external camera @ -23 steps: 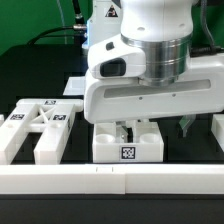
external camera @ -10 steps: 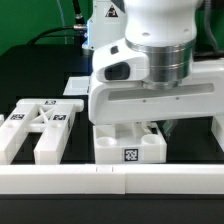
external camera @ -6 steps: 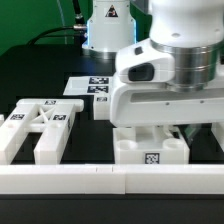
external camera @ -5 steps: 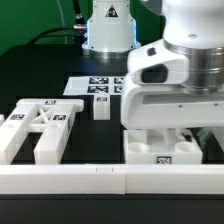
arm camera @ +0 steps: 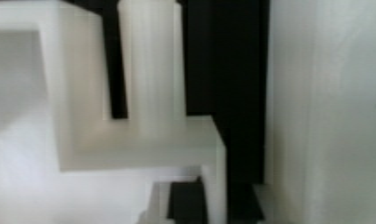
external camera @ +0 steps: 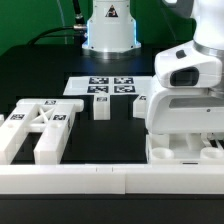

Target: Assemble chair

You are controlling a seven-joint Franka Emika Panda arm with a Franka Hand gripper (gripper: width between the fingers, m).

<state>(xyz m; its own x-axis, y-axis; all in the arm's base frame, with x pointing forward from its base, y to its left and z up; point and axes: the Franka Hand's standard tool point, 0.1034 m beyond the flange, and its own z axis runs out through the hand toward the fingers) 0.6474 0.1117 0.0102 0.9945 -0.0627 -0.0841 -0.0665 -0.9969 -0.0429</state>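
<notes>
Since the frame of 2.3 s ago, the gripper (external camera: 206,138) and the seat block (external camera: 178,152) beneath it have travelled together from 6 o'clock in the exterior view to about 4 o'clock, at the picture's edge. The other parts lie as they did.

We see the gripper's wide white body directly over the seat block. The block rests on the black bench (external camera: 40,70), just behind the long white rail (external camera: 70,180) that runs across the front at 6 o'clock. The jaws are nearly shut and clamp the block.

At 9 o'clock the slotted back frame (external camera: 35,125) lies flat on the bench, tags upward, well apart from the seat block. Near the centre one bar leg (external camera: 100,108) stands just in front of the marker board (external camera: 100,87). A second bar leg (external camera: 140,106) stands toward 3 o'clock of the first, partly covered by the gripper's body. The arm's base (external camera: 110,30) rises at 12 o'clock.

In the wrist view we see only blurred, close white plastic: an upright post (arm camera: 149,60) joined to a lower ledge, with dark gaps beside it. We cannot tell which part this is.
</notes>
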